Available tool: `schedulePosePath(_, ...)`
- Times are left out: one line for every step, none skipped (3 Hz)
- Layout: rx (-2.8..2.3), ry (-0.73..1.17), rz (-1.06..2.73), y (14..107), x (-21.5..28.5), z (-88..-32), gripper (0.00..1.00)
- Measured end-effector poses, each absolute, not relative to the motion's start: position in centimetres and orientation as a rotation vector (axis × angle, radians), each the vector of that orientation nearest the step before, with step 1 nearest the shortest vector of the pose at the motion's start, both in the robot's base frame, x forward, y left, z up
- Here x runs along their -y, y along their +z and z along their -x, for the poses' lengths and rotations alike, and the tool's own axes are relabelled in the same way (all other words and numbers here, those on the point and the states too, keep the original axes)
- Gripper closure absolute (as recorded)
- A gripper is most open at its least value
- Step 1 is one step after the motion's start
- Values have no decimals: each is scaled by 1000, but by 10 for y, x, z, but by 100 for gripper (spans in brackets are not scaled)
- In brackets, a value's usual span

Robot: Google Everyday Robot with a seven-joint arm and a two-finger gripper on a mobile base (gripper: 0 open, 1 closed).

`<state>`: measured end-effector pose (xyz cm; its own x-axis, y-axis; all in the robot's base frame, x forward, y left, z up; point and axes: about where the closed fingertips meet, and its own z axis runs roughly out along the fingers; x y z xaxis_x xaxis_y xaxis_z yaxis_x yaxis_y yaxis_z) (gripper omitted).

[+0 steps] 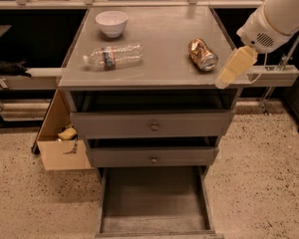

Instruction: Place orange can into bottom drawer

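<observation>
Orange can (202, 54) x1, lying on cabinet top (159, 39) | bottom drawer (154, 203) x1, open | gripper (225, 78) x1, near can, grip cannot tell

Orange can (202, 54) on its side at right of grey cabinet top (159, 34), silver end toward front. Gripper (232, 68) near it on the right, at the top's front-right edge, not touching. Bottom drawer (154, 200) pulled out. Clear water bottle (113, 57) lying at left, white bowl (111, 23) behind it. Cardboard box (60, 143) on floor, left.
</observation>
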<state>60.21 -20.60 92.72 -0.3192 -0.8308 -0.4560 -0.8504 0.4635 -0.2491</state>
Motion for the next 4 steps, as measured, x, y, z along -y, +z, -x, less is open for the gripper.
schedulePosePath(-2184,82,1294,920,209,-655,0)
schedulePosePath(-2208,102,1188,912,206,-693,0)
schedulePosePath(-2255,125,1105,893,197,-726,0)
schedulePosePath(-2290,144,1064,879,193,-741,0)
